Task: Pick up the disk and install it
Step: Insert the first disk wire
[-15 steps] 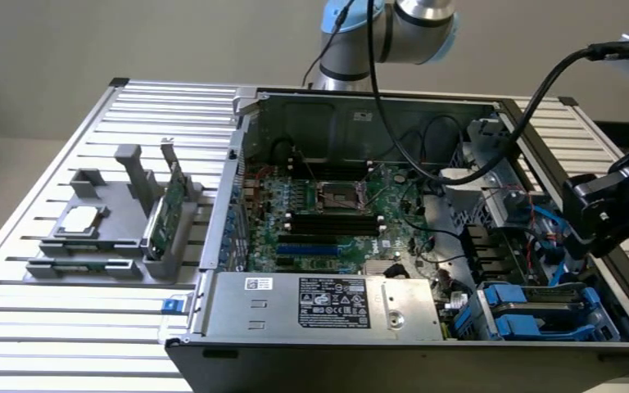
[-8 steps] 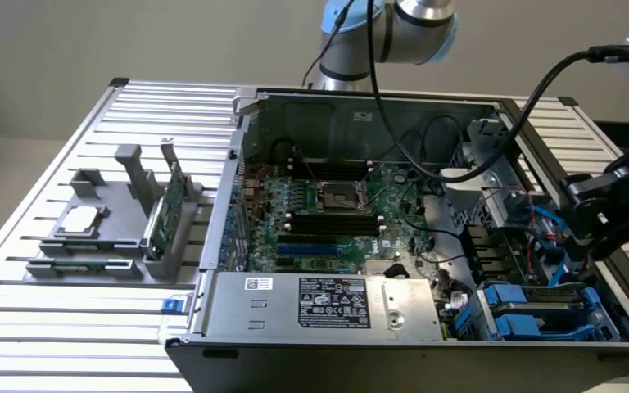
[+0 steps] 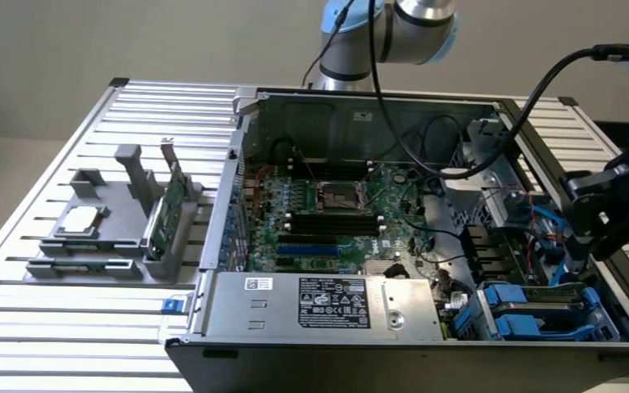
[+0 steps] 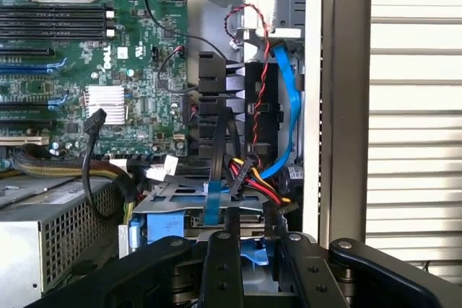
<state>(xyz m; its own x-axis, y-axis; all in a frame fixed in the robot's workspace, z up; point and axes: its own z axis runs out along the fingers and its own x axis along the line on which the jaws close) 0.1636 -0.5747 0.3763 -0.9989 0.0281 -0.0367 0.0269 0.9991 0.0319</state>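
While I am hovering over the open computer case, my gripper, jaws half-spread, is hanging just above the disk sitting directly beneath them, and I cannot tell whether they are clamping it.

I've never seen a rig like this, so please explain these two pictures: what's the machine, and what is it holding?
It is a silver-and-blue robot arm with a black gripper. One picture is from a camera off the arm, the other from its wrist. A slatted metal table carries an open dark computer case and a grey holder with a small square silver chip and a green circuit card. The gripper hangs over the flat silver disk in its blue plastic carrier, inside the case. Whether it grips the disk, I cannot tell.
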